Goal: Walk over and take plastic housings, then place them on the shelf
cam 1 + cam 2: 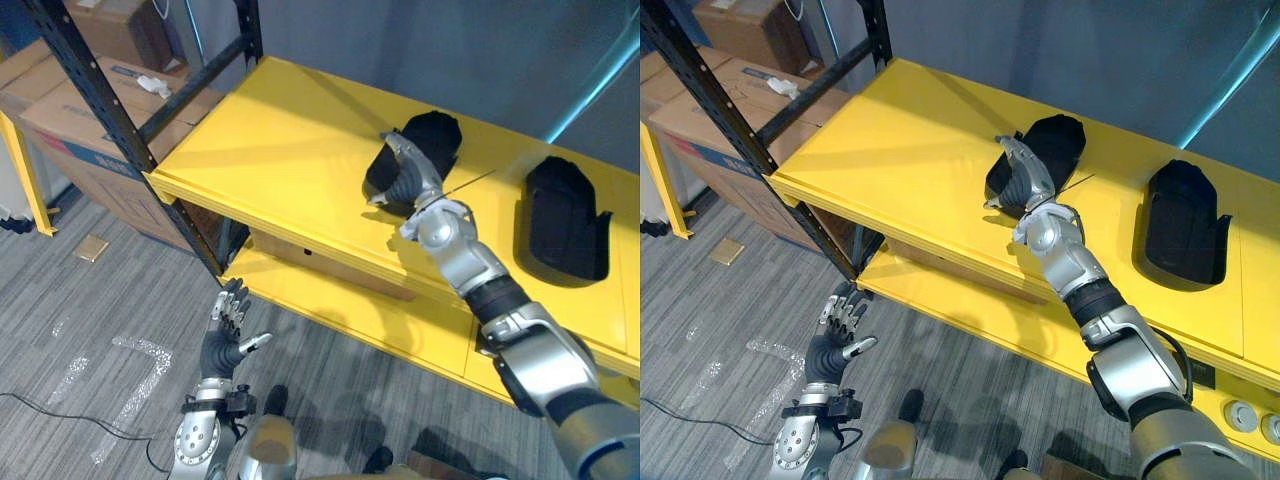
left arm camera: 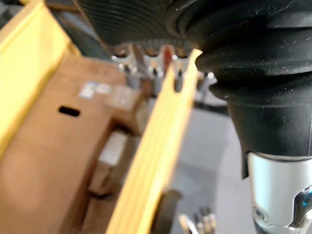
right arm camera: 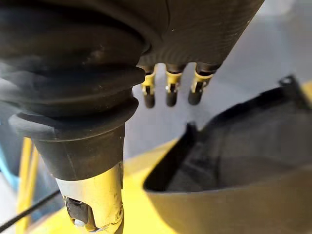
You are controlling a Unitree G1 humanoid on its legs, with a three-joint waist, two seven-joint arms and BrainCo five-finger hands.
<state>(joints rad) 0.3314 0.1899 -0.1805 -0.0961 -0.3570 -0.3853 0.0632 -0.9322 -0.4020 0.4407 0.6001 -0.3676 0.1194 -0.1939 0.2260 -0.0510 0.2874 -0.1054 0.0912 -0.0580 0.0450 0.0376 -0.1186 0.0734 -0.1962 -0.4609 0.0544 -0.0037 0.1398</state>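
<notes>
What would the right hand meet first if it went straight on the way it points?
Most likely the nearer black plastic housing on the yellow shelf: the right hand points across it, fingers straight. Whether they already touch it is unclear.

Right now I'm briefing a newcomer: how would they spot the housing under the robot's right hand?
Find the yellow shelf on the dark rack. Two black housings lie on its top board; take the housing nearer the middle. Unlike the housing further right, it has the right hand resting on its near end.
</notes>
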